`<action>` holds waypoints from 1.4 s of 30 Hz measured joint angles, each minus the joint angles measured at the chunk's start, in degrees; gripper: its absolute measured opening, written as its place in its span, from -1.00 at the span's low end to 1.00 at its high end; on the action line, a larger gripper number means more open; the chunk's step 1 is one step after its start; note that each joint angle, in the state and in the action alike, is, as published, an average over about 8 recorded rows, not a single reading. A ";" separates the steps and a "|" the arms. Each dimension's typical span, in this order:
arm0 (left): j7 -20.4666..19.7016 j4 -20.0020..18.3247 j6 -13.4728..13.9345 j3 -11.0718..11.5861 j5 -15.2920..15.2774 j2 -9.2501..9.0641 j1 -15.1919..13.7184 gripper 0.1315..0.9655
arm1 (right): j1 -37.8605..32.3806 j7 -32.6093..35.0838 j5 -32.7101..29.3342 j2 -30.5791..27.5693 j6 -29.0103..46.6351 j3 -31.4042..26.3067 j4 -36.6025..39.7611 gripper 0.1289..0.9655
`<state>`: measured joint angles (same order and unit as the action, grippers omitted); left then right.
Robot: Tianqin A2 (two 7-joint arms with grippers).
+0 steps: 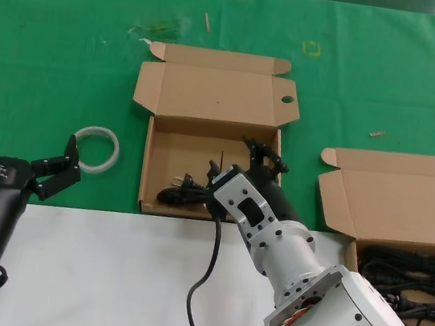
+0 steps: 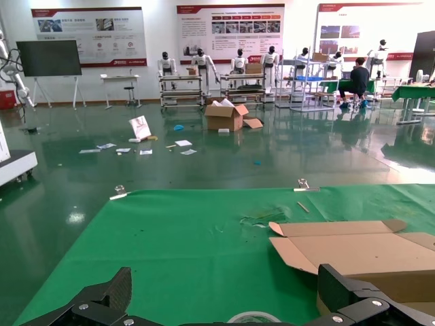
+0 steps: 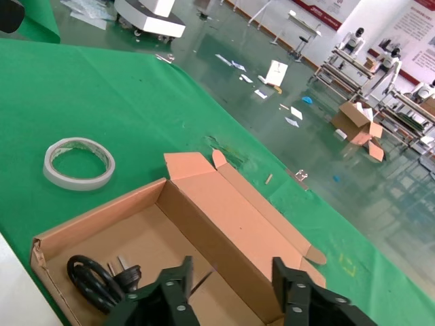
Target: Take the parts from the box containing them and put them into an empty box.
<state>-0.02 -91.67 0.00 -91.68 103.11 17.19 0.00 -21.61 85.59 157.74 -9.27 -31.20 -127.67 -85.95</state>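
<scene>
The box with a round hole in its lid flap lies open at the table's middle. One coiled black power cord rests in its near left corner and shows again in the right wrist view. My right gripper hangs open and holds nothing over that box's right half. The plain-lidded box stands open at the right edge, with several black cords piled inside. My left gripper waits open at the near left, holding nothing.
A white tape ring lies on the green cloth between my left gripper and the middle box, also visible from both wrists. A white table strip runs along the near side. Small scraps lie near the far edge.
</scene>
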 joint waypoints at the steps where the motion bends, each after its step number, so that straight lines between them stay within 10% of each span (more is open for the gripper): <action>1: 0.00 0.00 0.00 0.00 0.00 0.00 0.00 1.00 | 0.00 0.00 0.00 0.00 0.00 0.00 0.00 -0.51; 26: 0.00 0.00 0.00 0.00 0.00 0.00 0.00 1.00 | 3.95 -15.59 -9.94 -0.05 5.68 6.57 -1.04 0.74; 42: 0.01 0.00 0.00 0.00 0.01 0.00 0.00 1.00 | 8.55 -33.80 -21.60 -0.05 12.33 14.24 -2.27 0.97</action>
<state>-0.01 -91.67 0.00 -91.68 103.12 17.19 0.00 -13.06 51.80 136.13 -9.32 -18.87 -113.43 -88.22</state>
